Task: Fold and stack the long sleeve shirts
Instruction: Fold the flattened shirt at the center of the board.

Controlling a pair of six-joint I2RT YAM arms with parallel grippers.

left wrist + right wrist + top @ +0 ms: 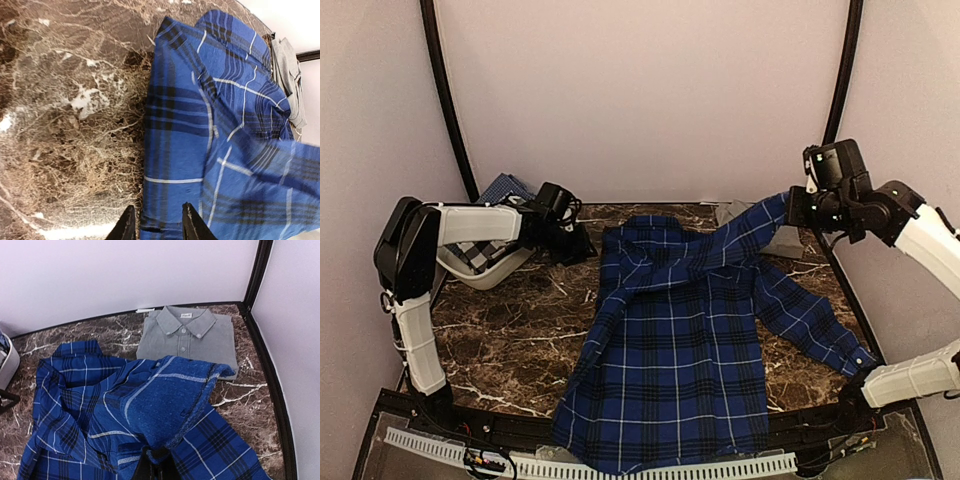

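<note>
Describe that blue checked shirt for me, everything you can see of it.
The plaid shirt is royal-blue and black cloth crossed by thin white lines, with a collar. It lies spread and a little rumpled on the marble table, with the collar toward the far wall and the hem over the near edge. One sleeve lies stretched out toward the right side. The other is raised off the table, its end pinched in the shut right tool.

We note left arm (420, 345): white shell links, bulky black joints. Right arm (932, 242): same white links, black wrist block. We see left hand (159, 229): two black tapered fingers (126, 229). Right hand (156, 464): dark.
</note>
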